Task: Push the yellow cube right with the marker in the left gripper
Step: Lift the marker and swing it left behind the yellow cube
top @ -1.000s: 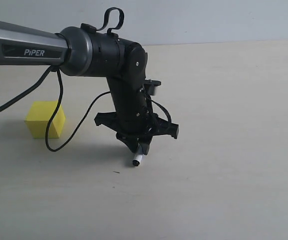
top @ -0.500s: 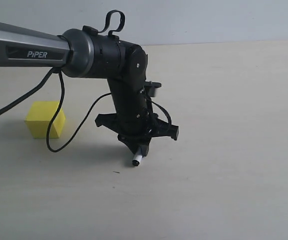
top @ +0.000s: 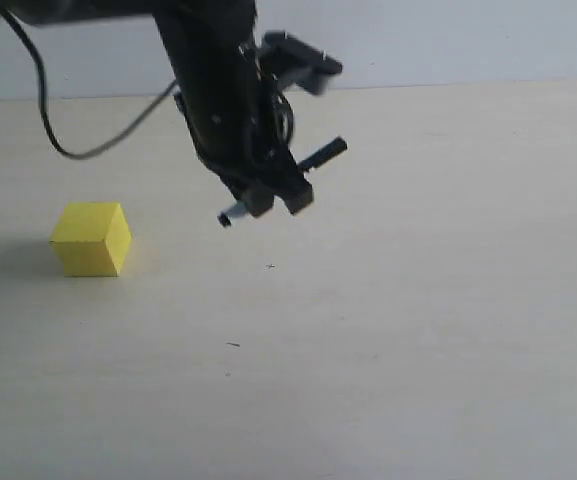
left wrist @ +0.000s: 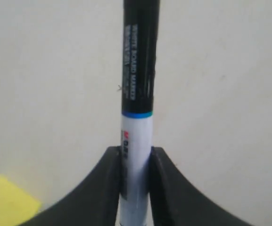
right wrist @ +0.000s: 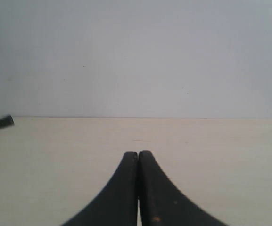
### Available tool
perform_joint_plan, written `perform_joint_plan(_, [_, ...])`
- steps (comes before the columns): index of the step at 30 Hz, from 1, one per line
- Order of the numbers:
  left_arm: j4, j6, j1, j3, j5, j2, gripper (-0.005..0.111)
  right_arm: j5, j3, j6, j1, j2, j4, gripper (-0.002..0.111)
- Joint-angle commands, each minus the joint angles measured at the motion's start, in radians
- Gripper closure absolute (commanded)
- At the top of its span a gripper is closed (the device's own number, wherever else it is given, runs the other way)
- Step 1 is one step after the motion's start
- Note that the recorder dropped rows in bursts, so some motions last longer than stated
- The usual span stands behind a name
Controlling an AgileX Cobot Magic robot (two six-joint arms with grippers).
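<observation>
Your black left gripper (top: 268,198) hangs in the air to the right of the plain bright yellow cube (top: 91,238) and higher than it in the exterior view. It is apart from the cube, and a strip of bare beige table (top: 418,330) shows between them. Its two black fingers (left wrist: 108,175) are open only as much as a thin barrel needs. They press from both sides on the slim marker (left wrist: 136,94), on its white part just under the blue ring. The black part with white print reaches out beyond the fingertips. In the exterior view the marker is tilted: its pale end points down toward the cube's side, and its black end rises away from the cube. Neither end touches the cube or the table. The cube sits flat on the table, and nothing touches it. In the left wrist view you see one yellow corner of it beside a finger. The fingers of your black right gripper (right wrist: 138,155) are pressed together with nothing between them. From its view you cannot tell where it is relative to the cube.
</observation>
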Motion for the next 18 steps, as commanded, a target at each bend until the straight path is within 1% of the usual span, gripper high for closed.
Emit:
perform_joint_plan(1, [0.017,0.262,0.078,-0.007,0.062,-0.128,0.107,-0.006,0.004,-0.001,0.001,-0.007,-0.002,0.108])
perform_joint_plan(4, [0.065,0.427,0.172,-0.003,0.062,-0.172,0.107,-0.006,0.004,-0.001,0.001,-0.007,-0.002,0.108])
perform_joint_plan(5, [0.133,0.453,0.199,0.008,0.062,-0.184,0.107,-0.006,0.004,-0.001,0.001,-0.007,-0.002,0.108])
perform_joint_plan(7, [0.27,0.497,0.226,0.036,0.062,-0.201,0.107,-0.006,0.004,-0.001,0.001,-0.007,-0.002,0.108])
perform_joint_plan(8, [0.312,0.539,0.24,0.047,0.062,-0.203,0.107,-0.006,0.004,-0.001,0.001,-0.007,-0.002,0.108])
perform_joint_plan(10, [0.329,0.63,0.284,0.065,0.062,-0.205,0.107,-0.006,0.004,-0.001,0.001,-0.007,-0.002,0.108])
perform_joint_plan(12, [0.325,0.66,0.342,0.075,0.062,-0.192,0.107,-0.006,0.004,-0.001,0.001,-0.007,-0.002,0.108])
perform_joint_plan(15, [0.328,0.66,0.445,0.079,0.062,-0.151,0.107,-0.006,0.004,-0.001,0.001,-0.007,-0.002,0.108])
perform_joint_plan(17, [0.368,0.675,0.515,0.081,0.062,-0.112,0.107,-0.006,0.004,-0.001,0.001,-0.007,-0.002,0.108])
perform_joint_plan(18, [0.38,0.647,0.538,0.082,0.062,-0.092,0.107,-0.006,0.004,-0.001,0.001,-0.007,-0.002,0.108])
